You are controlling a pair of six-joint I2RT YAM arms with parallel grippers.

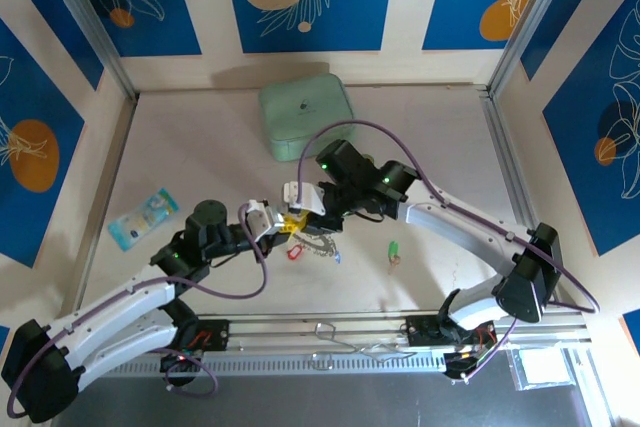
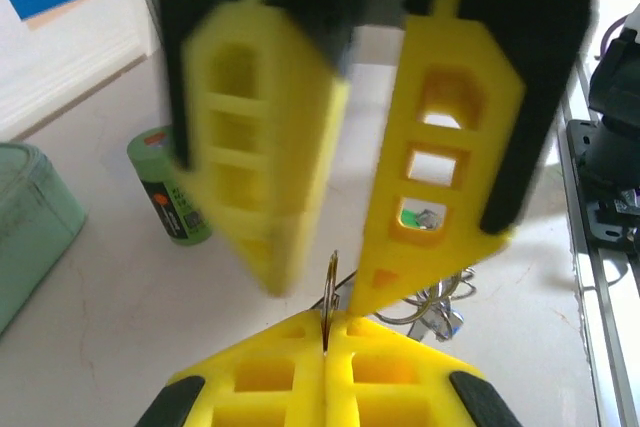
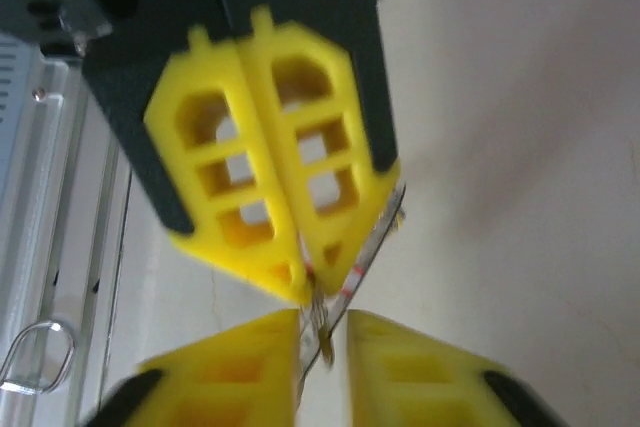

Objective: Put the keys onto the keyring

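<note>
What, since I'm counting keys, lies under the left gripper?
Beside the left gripper, which pinches a thin ring, show the red key, chain and blue key. Anything directly under its fingers is covered.

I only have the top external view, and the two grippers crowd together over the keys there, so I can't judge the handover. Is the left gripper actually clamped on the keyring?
Observer: Yes. The left wrist view shows the left gripper shut on the thin edge of the keyring.
Operator: And the right gripper?
Observer: Open. In the right wrist view the right gripper has a gap between its fingers, and the ring's wire runs into that gap.
Operator: Anything close by I should know of?
Observer: In the left wrist view a green cylinder stands upright near the mint-green case, apart from it.
</note>
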